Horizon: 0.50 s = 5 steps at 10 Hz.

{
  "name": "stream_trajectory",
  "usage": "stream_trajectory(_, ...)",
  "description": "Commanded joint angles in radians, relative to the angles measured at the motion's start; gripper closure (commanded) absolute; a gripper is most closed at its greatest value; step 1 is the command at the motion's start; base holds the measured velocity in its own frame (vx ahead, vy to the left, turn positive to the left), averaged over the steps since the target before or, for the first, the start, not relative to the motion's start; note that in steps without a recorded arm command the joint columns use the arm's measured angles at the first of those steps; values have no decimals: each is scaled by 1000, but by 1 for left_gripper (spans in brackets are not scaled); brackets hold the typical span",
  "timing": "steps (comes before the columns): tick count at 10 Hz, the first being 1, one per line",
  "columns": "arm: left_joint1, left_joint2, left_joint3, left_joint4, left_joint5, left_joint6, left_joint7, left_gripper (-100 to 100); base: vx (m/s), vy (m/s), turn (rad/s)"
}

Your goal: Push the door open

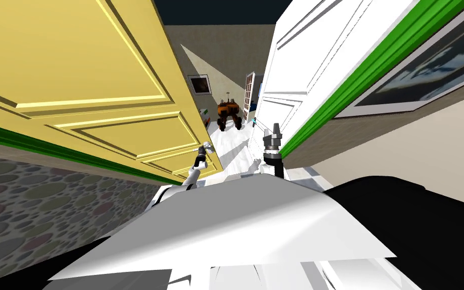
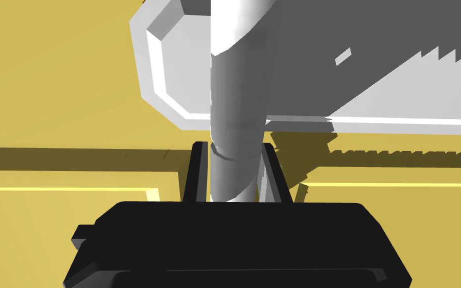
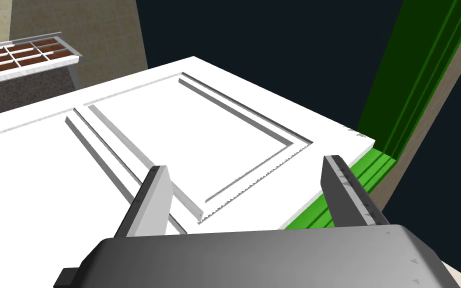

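Left wrist view: the left hand (image 2: 234,147) is closed narrow on the grey cylindrical bar of the door handle (image 2: 237,100), with one dark finger (image 2: 198,170) pressed to each side of it. The handle's pale plate (image 2: 164,95) sits behind the bar, against the yellow panelled door (image 2: 49,75). The task's thing is therefore directly ahead of this hand and already held.

Head view: the yellow panelled door (image 1: 75,75) stands on the robot's left, and the left hand (image 1: 205,147) is at the handle, close to the door's free edge.

Judgement: the grip is taken at that edge because a push there has the most leverage. The clamped bar should also keep the hand from sliding across the panel.

The right hand (image 1: 275,130) is raised just beside a white panelled door (image 1: 316,60). In the right wrist view this hand (image 3: 244,165) is spread wide and holds nothing, with the white panelled door (image 3: 174,130) and a green frame (image 3: 414,75) beyond it.

Judgement: the right hand is idle and plays no part in the push.
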Motion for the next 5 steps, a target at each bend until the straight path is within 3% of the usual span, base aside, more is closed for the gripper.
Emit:
stream_trajectory(1, 5, 23, 25, -8, 8, 2, -4, 100, 195, -105, 53)
stream_trajectory(4, 8, 40, 63, 0, 19, 0, -15, 100, 186, -112, 93)
stream_trajectory(5, 8, 40, 63, 0, 19, 0, -15, 100, 146, -81, 35)
